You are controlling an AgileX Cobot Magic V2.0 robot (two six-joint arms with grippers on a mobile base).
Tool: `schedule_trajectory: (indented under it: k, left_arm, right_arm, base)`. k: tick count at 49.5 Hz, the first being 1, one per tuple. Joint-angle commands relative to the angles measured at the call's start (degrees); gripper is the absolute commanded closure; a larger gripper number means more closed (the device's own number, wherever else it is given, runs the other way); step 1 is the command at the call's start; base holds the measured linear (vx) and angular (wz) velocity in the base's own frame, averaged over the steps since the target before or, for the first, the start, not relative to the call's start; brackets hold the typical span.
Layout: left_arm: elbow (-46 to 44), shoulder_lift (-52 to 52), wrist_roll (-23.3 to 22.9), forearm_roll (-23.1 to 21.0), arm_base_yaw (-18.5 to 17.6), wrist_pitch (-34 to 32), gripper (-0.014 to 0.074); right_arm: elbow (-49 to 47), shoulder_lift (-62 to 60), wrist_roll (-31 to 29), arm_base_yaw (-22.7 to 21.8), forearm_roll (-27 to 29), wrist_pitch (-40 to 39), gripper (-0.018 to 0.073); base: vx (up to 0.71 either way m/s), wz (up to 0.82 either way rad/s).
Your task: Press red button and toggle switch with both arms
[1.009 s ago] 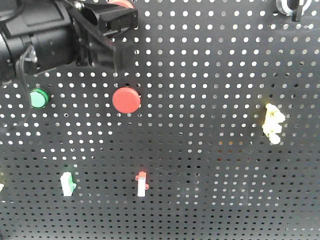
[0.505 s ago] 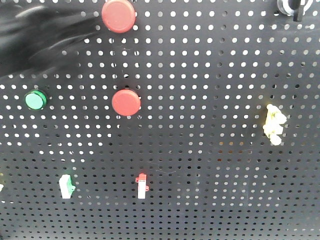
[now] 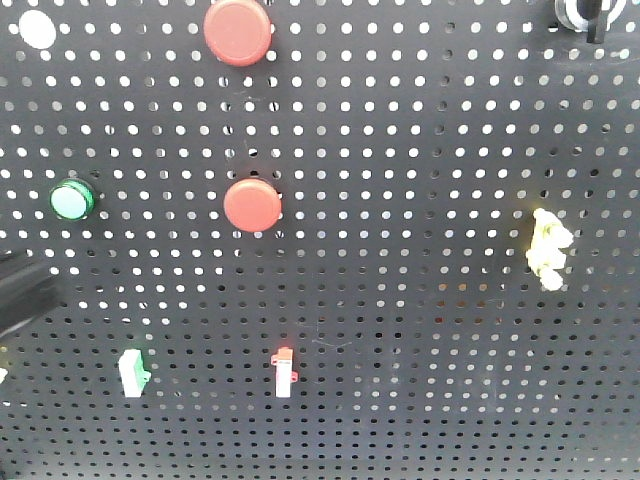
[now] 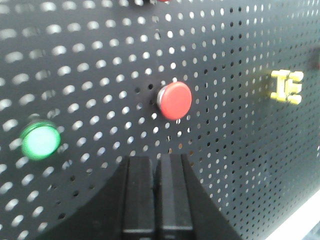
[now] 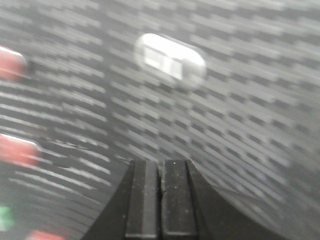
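The table (image 3: 430, 340), a black perforated panel, fills my front view. The red button (image 3: 237, 32) sits at the top, left of centre, with its upper rim cut by the frame edge. Directly below it and well apart is the smaller red button (image 3: 252, 205). The green button (image 3: 73, 200) is level with that one, off to the left. The toggle switch (image 3: 284, 371) stands upright low on the panel, below the smaller red button, with its red-orange tip on top. The green-tipped lever (image 3: 132, 372) is in the same row to its left, and the yellow clip (image 3: 548, 248) sits far over on the right.

On my left wrist camera, the left pincer (image 4: 156, 162) has its two fingers pressed together with nothing between them. It points at the panel just beneath the smaller red button, with the green button glowing to the lower left and the yellow clip at the upper right.

The right pincer (image 5: 161, 167) is likewise closed, finger against finger, and holds nothing. That view is badly smeared. I make out a white oval shape (image 5: 170, 61) above the fingers and red streaks (image 5: 12, 64) at the left edge, possibly the buttons, but I cannot tell.
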Motion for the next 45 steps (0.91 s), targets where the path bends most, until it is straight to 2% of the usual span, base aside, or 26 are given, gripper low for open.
schedule_trajectory:
  k: [1,6,12,17,45]
  left_arm:
    - [-1.34,-0.44,-0.89,-0.62,0.02,-5.26,0.0594]
    - [-1.34,-0.28,-1.77,-0.62,0.02,-5.26,0.0594]
    - [-1.34,-0.28,-1.77,-0.62,0.02,-5.26,0.0594]
    - [-1.34,-0.28,-1.78,-0.62,0.02,-5.18,0.0594]
    - [-1.34,-0.28,-1.72,-0.62,0.02,-5.19,0.0594]
  right_arm:
    - [-4.16,4.30,-5.64,0.27,10.76,0.51,0.0562]
    - [-6.75,8.67,-6.80,4.50,14.26,-0.09,0.0562]
    - [-8.59,12.08,-6.80,10.61,12.96,-7.26,0.0562]
    - [-8.70,13.87,-6.80,13.42,12.34,-13.70,0.0562]
    - [-8.70,15.62,-6.59,13.79,11.61,-21.36,0.0562]
  base:
    - [0.00,0.00]
    - [0.00,0.00]
    - [0.00,0.00]
    - [0.00,0.00]
    - [0.00,0.00]
